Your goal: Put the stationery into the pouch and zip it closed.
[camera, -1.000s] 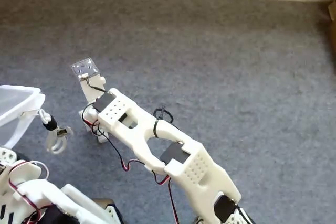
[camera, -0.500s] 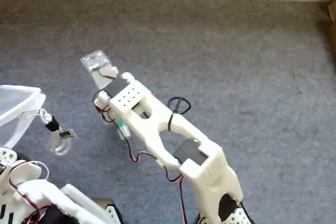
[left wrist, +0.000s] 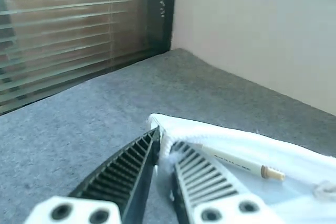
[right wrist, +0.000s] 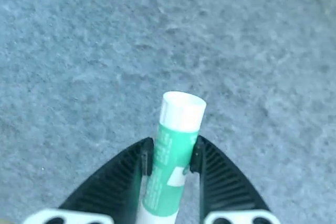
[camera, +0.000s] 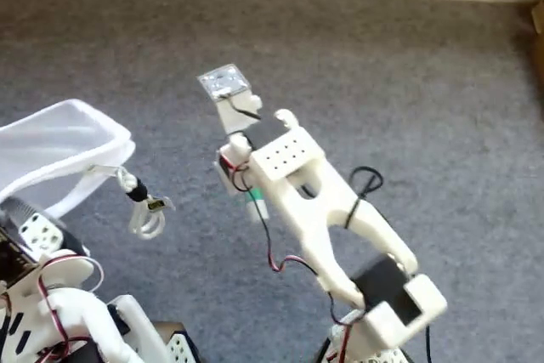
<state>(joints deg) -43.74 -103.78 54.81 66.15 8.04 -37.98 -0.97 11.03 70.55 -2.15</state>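
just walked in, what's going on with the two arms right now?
The left gripper is shut on the edge of the white mesh pouch, and a pen is already inside it. The right gripper is shut on a green and white stick, held over the grey carpet to one side of the pouch, not yet in it. The zip pull hangs loose at the pouch's end, and the pouch looks unzipped.
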